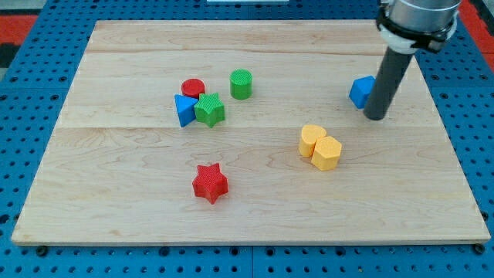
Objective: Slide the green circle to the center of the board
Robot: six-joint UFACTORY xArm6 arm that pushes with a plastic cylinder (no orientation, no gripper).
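Blue pegboard surrounded a pale wooden board (255,208) that filled most of the view. The arm carried no gripper or hand, only a dark rod, so there was nothing to open or close; the rod held nothing. The rod's tip (375,117) rested on the board toward 3 o'clock from the board's centre, just beside a blue block (360,91), which lay partly hidden behind the rod at the tip's 10 o'clock; contact could not be judged.

The green circle (241,83) stood at about 11 o'clock from the board's centre, well apart from the tip. At its 8 o'clock sat a tight cluster: red circle (193,87), blue triangle (184,109) and green star (209,110), the star touching the triangle. A red star (209,183) lay alone at 7 o'clock from centre. Two yellow blocks, one rounded (312,140) and one hexagonal (327,153), sat touching at 4 o'clock from centre.
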